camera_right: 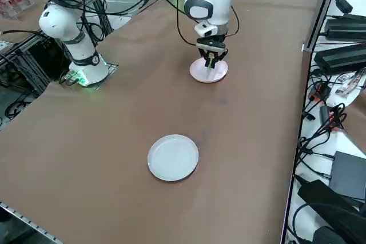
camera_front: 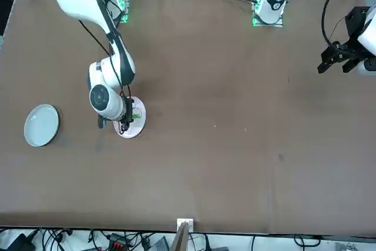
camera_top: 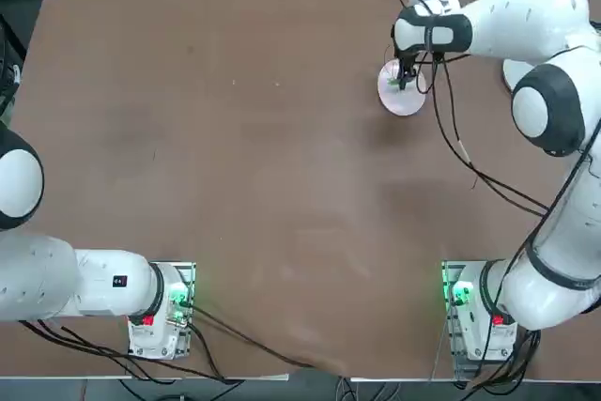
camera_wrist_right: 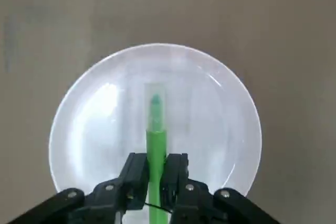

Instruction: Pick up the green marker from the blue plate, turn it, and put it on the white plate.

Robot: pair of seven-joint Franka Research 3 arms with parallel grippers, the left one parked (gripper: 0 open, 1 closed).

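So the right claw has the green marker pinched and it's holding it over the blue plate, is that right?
Not quite. The right claw is shut on the green marker, but it holds it over the white plate, not the blue one. The right side view shows the blue plate bare and well apart from the claw; the wrist view shows the marker above the white plate.

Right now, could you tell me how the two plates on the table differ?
The white plate lies under the right pincer, which is shut on the green marker above it; the blue plate lies by itself with nothing on it. The white plate looks brighter and faintly pinkish, the blue plate duller and bluish-grey. Both are small, round and about equal in size.
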